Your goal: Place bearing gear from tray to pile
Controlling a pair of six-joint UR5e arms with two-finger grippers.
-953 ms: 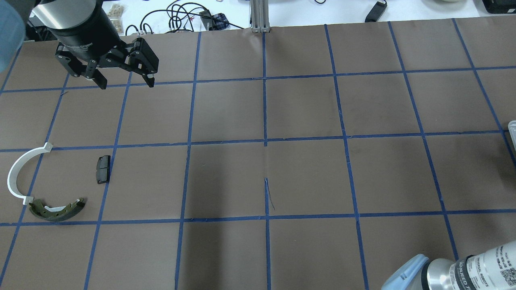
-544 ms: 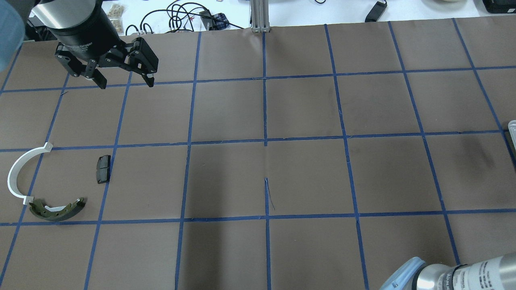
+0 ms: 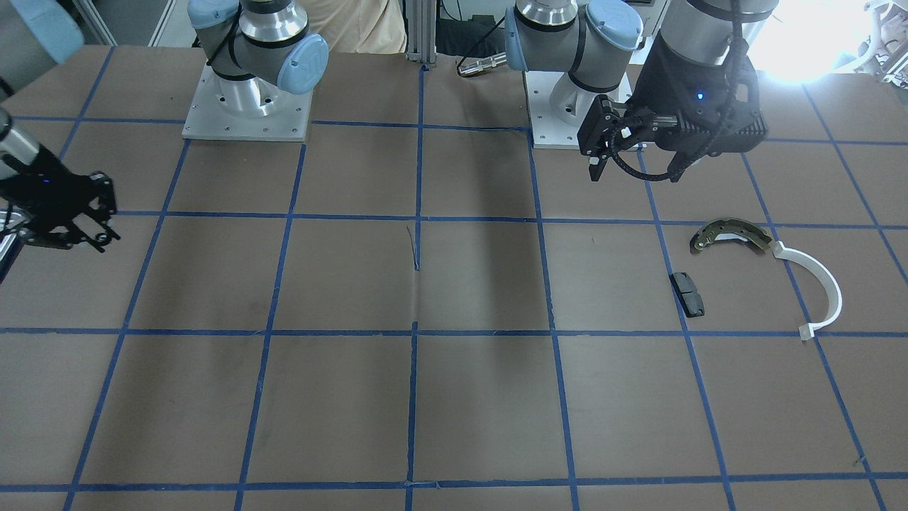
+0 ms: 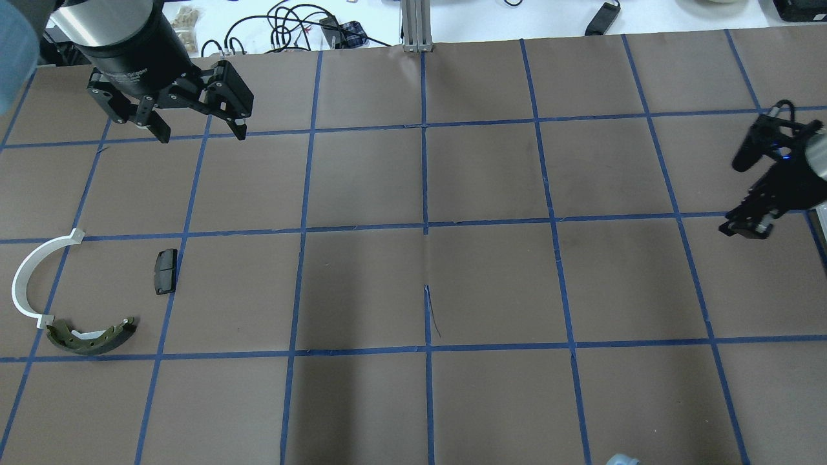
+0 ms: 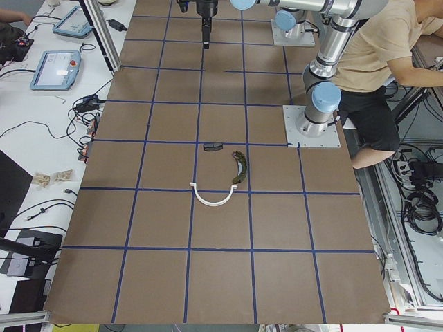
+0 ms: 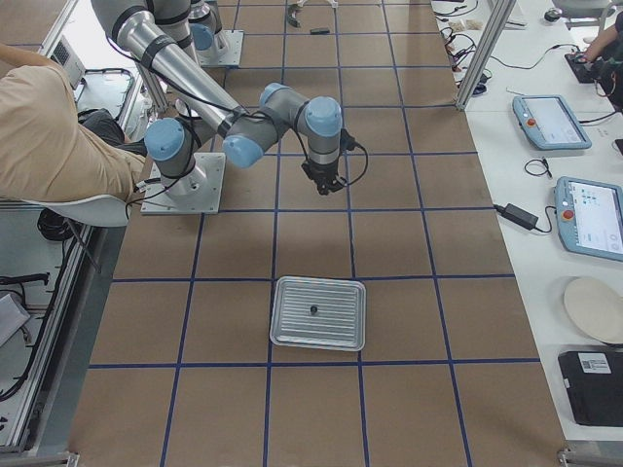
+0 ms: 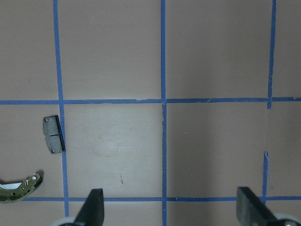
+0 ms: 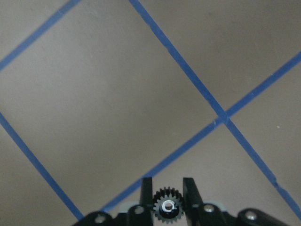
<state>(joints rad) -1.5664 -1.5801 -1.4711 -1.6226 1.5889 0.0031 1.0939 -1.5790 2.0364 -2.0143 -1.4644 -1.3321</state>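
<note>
My right gripper (image 8: 168, 200) is shut on a small black toothed bearing gear (image 8: 168, 205), held above bare brown paper. It also shows at the right side of the overhead view (image 4: 740, 226), away from the tray (image 6: 292, 331). A small dark part (image 6: 312, 310) lies in the tray. The pile is at the left: a bronze brake shoe (image 4: 90, 337), a white arc (image 4: 29, 278) and a black pad (image 4: 165, 271). My left gripper (image 4: 202, 134) is open and empty, held high beyond the pile.
The table is covered in brown paper with a blue tape grid. Both arm bases (image 3: 248, 106) stand at the robot's edge. Cables and tablets lie on the white bench (image 4: 291, 26) past the far edge. A seated person (image 6: 58, 136) is beside the robot.
My right arm has swung from the bottom right corner of the overhead view up to the right side, so its gripper now shows. The left gripper has not moved.
</note>
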